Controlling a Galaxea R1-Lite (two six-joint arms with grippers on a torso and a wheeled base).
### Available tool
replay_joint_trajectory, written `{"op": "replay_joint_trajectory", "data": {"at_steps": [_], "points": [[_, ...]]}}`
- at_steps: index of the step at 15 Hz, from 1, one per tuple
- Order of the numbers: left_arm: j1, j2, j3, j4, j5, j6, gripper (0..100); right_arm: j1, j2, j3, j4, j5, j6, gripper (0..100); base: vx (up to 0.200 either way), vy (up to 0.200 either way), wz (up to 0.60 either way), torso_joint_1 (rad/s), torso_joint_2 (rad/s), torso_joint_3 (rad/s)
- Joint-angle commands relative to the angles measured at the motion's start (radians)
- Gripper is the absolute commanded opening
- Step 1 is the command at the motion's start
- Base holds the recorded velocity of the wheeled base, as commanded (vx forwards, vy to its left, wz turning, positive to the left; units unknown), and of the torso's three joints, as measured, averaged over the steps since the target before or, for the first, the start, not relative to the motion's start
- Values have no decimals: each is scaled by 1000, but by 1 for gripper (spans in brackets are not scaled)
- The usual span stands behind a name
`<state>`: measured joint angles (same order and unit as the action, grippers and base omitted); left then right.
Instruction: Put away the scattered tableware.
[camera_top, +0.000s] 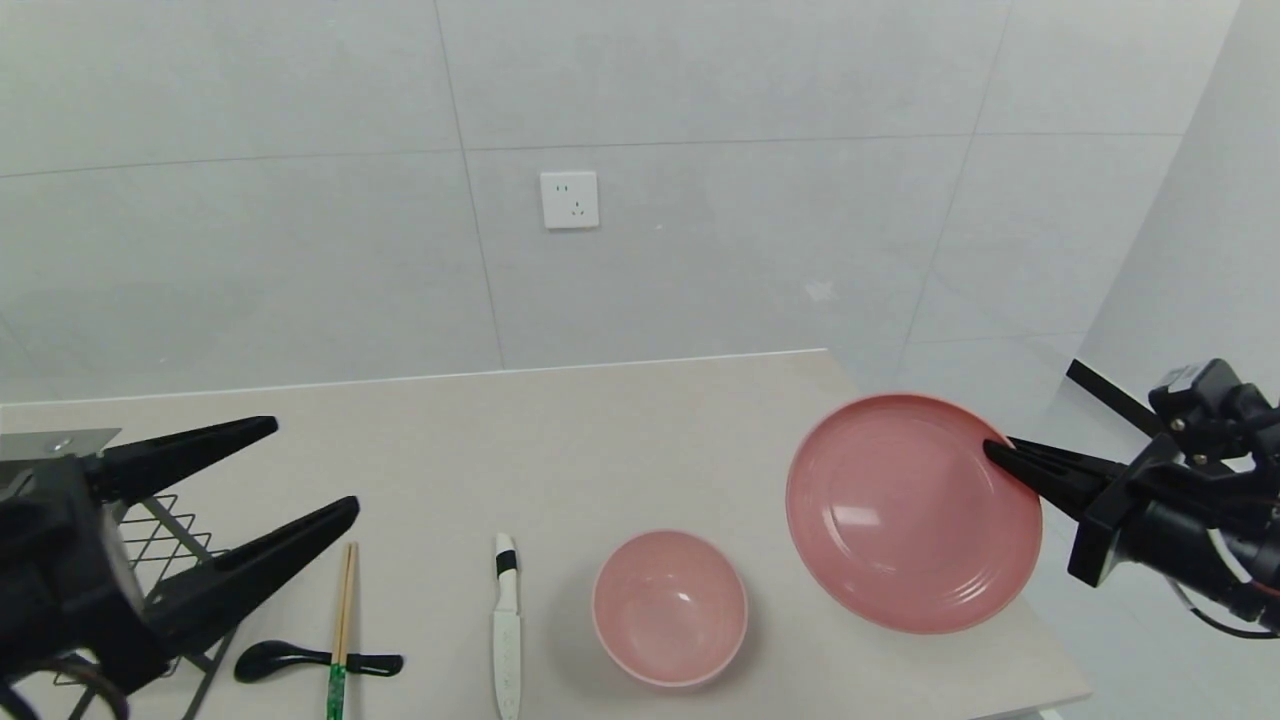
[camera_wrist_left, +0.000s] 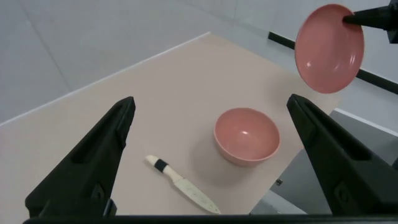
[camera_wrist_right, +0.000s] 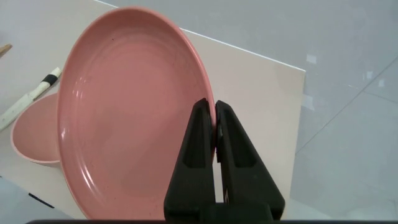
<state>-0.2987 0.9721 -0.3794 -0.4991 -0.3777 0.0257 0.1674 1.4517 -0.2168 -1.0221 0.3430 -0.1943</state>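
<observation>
My right gripper is shut on the rim of a pink plate, holding it tilted above the table's right end. A pink bowl stands on the table near the front edge. To its left lies a white knife. Further left, chopsticks lie across a black spoon. My left gripper hangs open over the table's left side, with nothing between its fingers.
A black wire rack stands at the table's left end under my left arm. The beige table ends close behind the plate on the right. A tiled wall with a socket rises behind.
</observation>
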Motion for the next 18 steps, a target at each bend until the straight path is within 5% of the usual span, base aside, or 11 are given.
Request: {"op": "replay_joint_trajectory", "data": {"at_steps": [1,6,11,18], "points": [[-62,237,19,-93,3,-38,100,-6,1,-3,-1,1,-1,0,0,0,0,0,0,0],[-66,493,-15,-199,10,-58,100,-14,13,-9,-3,1,-2,0,0,0,0,0,0,0],[-161,577,-19,-220,111,-158,100,-16,39,-7,-6,2,-7,0,0,0,0,0,0,0],[-200,774,-72,-263,169,-156,100,-20,42,-7,-12,1,-7,0,0,0,0,0,0,0]]}}
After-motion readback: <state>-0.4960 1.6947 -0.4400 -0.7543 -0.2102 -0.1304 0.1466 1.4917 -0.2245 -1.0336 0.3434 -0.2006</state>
